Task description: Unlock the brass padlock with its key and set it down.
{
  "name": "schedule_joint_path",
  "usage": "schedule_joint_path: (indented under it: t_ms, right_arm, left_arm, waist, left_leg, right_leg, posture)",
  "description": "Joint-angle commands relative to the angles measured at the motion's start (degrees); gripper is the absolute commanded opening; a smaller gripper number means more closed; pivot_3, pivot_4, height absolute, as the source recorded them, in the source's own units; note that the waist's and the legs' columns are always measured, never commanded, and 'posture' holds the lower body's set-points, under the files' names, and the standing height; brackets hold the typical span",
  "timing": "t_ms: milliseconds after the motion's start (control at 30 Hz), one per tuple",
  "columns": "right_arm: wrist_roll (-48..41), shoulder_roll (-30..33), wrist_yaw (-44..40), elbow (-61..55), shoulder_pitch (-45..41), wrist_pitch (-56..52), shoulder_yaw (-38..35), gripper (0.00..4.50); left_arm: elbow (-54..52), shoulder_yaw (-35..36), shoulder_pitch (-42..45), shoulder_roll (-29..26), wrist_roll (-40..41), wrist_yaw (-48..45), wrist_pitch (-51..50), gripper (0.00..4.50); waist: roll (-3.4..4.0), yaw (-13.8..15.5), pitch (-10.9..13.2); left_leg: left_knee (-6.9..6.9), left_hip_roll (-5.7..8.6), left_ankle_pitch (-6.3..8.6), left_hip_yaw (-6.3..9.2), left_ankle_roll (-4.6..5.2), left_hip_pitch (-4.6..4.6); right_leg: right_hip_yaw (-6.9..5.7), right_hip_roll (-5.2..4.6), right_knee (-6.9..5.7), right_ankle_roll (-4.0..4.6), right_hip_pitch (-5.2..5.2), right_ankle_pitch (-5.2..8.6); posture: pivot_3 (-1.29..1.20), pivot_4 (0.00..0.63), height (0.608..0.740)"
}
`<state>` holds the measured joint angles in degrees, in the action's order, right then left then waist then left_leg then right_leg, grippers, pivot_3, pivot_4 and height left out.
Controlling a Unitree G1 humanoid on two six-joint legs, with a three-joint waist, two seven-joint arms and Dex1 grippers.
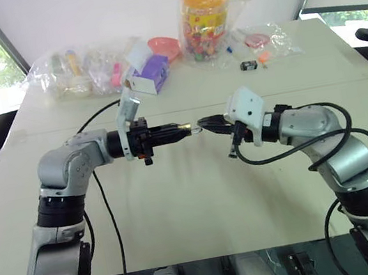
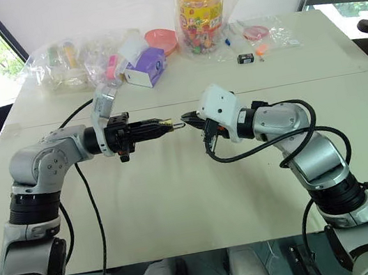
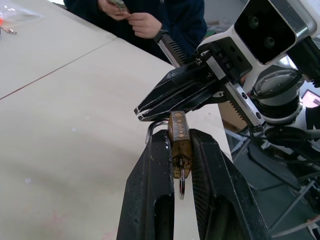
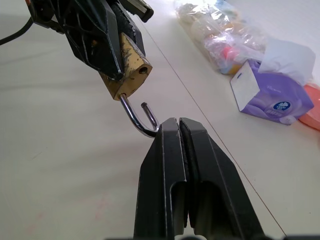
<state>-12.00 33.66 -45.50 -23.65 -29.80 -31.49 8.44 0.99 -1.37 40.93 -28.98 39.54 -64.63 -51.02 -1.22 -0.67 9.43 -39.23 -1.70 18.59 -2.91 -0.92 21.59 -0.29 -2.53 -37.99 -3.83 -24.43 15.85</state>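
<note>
While the left gripper clamps the brass padlock body between its fingers, holding it mid-air above the bare middle of the tabletop, the right gripper sits tip-to-tip with it, jaws fully closed. Shackle is popped: one leg is out of the lock body and hangs as an open hook. The right gripper's tips touch the curve of that hook; nothing visibly pinched between them. A small silver ring dangles from the padlock's keyhole end, between the left fingers.

Clutter is all at the far edge of the tabletop, well apart from the grippers: clear plastic bags with small items, purple tissue box, pink dish, tall candy jar with orange lid, small black object beside an orange bit. Left arm's black cable trails across the near tabletop. A person's hands show past the far right corner. Nothing lies between the two grippers and the tabletop below.
</note>
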Motion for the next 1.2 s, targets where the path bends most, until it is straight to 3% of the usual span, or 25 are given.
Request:
schedule_joint_path:
  t_ms: [33,833,1067,1200]
  right_arm:
    - [-0.3,0.49,-0.22,-1.99,-0.19,1.17,-0.27,0.03]
    - [-0.28,1.92,-1.11,-4.14,1.09,0.57,0.28,0.03]
    - [5.21,7.07,-0.75,-2.77,6.47,6.28,-0.34,0.03]
    - [4.76,7.55,1.54,-4.94,9.61,4.42,-3.47,0.03]
  left_arm:
    - [-1.24,0.77,0.84,-0.16,0.94,-0.2,0.64,0.0]
    - [1.07,0.01,1.84,0.33,-0.8,0.07,2.2,0.0]
    - [0.72,-1.01,0.44,1.22,-1.87,1.35,1.93,0.0]
    - [2.89,-3.29,-2.05,3.85,-3.94,4.61,1.66,0.0]
  waist:
    - [0.0,0.0,0.0]
    - [0.0,0.01,0.0]
    - [0.0,0.16,0.0]
    - [0.0,0.1,0.0]
  left_leg:
    - [0.0,0.0,0.0,0.0,0.0,0.0]
    - [0.0,0.0,0.0,0.0,0.0,0.01]
    - [0.0,0.03,0.01,0.01,0.01,0.04]
    - [0.01,0.03,0.01,0.01,0.02,0.03]
  right_leg:
    - [0.0,0.0,0.0,0.0,0.0,0.0]
    - [0.0,0.01,0.01,0.0,0.0,0.0]
    - [0.0,0.0,0.05,0.0,0.0,0.0]
    - [0.0,0.0,0.06,0.0,0.0,0.0]
  posture:
    - [0.0,0.15,0.74]
    - [0.0,0.15,0.74]
    - [0.0,0.15,0.74]
    - [0.0,0.15,0.74]
